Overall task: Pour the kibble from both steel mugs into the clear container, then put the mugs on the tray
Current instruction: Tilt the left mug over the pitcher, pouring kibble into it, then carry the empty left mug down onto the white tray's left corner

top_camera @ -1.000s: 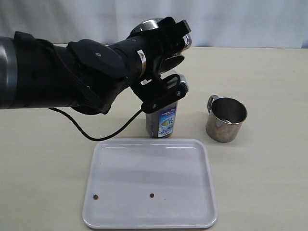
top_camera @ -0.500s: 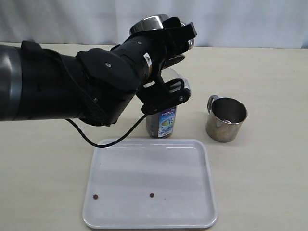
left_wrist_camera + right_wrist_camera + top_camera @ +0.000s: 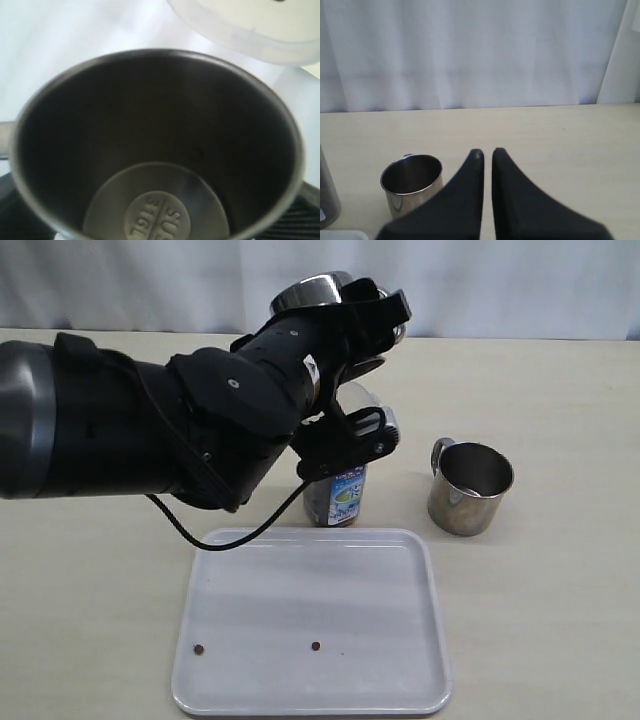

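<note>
Widest of all, pale wooden table (image 3: 560, 640) under everything. Next, bulky black left arm (image 3: 150, 430) reaching in from 9 o'clock, left claw (image 3: 372, 365) clamped on a shiny stainless-steel cylindrical mug (image 3: 312, 288), raised over the tall translucent plastic container (image 3: 338, 495) at the centre. Long axis of that held mug steeply tilted: base toward 11 o'clock, mouth toward 5 o'clock, down at the container's rim (image 3: 240, 25). From the left wrist, held mug (image 3: 155, 150) bare inside apart from one dark speck; pouring judged finished or nearly so. Flat white rectangular plastic tray (image 3: 310, 585) at 6 o'clock of the container, just beside its foot, and toward 6 o'clock from the loaded claw: likely a short carry that way after righting the mug. Second steel mug (image 3: 470, 490) upright at 3 o'clock of the container, apart from it, loop handle toward 10 o'clock; contents not readable. Right claw (image 3: 487, 160) outside the exterior view, drawn together to a thin slit, holding nothing, with that standing mug (image 3: 412, 182) close ahead, so judged the nearer arm for it. Smallest: round reddish-brown kibble (image 3: 318, 502), dark through the container's lower wall, plus one stray pellet (image 3: 198, 649) and another pellet (image 3: 316, 646) on the tray floor.
</note>
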Robot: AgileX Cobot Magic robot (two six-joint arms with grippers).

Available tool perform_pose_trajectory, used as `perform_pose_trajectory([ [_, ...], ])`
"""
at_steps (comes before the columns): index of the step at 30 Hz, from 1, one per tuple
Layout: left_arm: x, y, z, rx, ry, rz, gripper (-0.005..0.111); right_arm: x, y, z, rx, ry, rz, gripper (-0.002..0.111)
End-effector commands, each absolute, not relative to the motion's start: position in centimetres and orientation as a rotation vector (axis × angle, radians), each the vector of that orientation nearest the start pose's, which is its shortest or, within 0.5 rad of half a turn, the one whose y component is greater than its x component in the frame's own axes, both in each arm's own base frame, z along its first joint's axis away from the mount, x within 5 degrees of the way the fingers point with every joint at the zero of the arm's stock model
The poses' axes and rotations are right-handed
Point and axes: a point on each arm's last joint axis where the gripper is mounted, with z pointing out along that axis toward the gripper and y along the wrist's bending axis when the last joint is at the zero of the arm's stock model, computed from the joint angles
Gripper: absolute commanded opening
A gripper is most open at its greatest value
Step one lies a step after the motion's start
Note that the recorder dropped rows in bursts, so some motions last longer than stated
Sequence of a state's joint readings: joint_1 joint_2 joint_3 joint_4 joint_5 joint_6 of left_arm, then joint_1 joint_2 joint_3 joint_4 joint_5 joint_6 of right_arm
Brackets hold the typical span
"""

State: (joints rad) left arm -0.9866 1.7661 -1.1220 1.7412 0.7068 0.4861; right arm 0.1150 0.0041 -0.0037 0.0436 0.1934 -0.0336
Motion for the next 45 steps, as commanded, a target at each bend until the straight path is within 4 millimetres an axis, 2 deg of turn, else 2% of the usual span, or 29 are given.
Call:
perform_pose_trajectory([
  [1, 25.7, -28.7, 25.5, -3.019, -0.592, -2.011, 0.000, 5.5, 0.7, 19.6, -0.105, 1.674, 0.095, 0.005],
  [4, 25.7, -28.8, 25.4, -3.019, -0.571, -2.007, 0.000, 5.5, 0.7, 19.6, -0.105, 1.674, 0.095, 0.005],
  [8, 26.0, -28.1, 26.0, -2.895, -0.672, -2.093, 0.000, 5.5, 0.7, 19.6, -0.105, 1.674, 0.095, 0.005],
  [12, 25.3, -28.9, 24.9, -3.068, -0.559, -1.962, 0.000, 5.5, 0.7, 19.6, -0.105, 1.674, 0.095, 0.005],
  [14, 25.2, -28.8, 25.0, -3.008, -0.555, -2.002, 0.000, 5.5, 0.7, 19.6, -0.105, 1.674, 0.095, 0.005],
  [18, 25.6, -28.2, 26.1, -2.878, -0.729, -2.118, 0.000, 5.5, 0.7, 19.6, -0.105, 1.674, 0.095, 0.005],
  [21, 25.6, -28.1, 26.2, -2.878, -0.856, -2.132, 0.000, 5.5, 0.7, 19.6, -0.105, 1.674, 0.095, 0.005],
  [25, 25.4, -27.8, 27.1, -2.918, -1.206, -2.137, 0.000, 5.5, 0.7, 19.6, -0.105, 1.674, 0.095, 0.005],
  [28, 25.0, -26.9, 28.3, -2.923, -1.541, -2.034, 0.000, 5.5, 0.7, 19.6, -0.105, 1.674, 0.095, 0.005],
  [31, 24.3, -25.4, 30.1, -2.942, -1.926, -1.799, 0.000, 5.5, 0.7, 19.6, -0.105, 1.674, 0.095, 0.005],
  [33, 23.9, -24.2, 31.2, -2.943, -2.252, -1.517, 0.000, 5.5, 0.7, 19.6, -0.105, 1.674, 0.095, 0.005],
  [35, 23.4, -22.9, 32.0, -2.929, -2.483, -1.249, 0.000, 5.5, 0.7, 19.6, -0.105, 1.674, 0.095, 0.005],
  [38, 22.5, -20.9, 32.0, -2.989, -2.646, -0.859, 0.000, 5.5, 0.7, 19.6, -0.105, 1.674, 0.095, 0.005],
  [41, 21.8, -19.2, 30.6, -3.059, -2.702, -0.616, 0.000, 5.5, 0.7, 19.6, -0.105, 1.674, 0.095, 0.005],
  [43, 21.6, -18.2, 29.4, -3.024, -2.785, -0.495, 0.000, 5.5, 0.7, 19.6, -0.105, 1.674, 0.095, 0.005],
  [45, 21.8, -17.2, 27.9, -2.909, -2.963, -0.346, 0.000, 5.5, 0.7, 19.6, -0.105, 1.674, 0.095, 0.005],
])
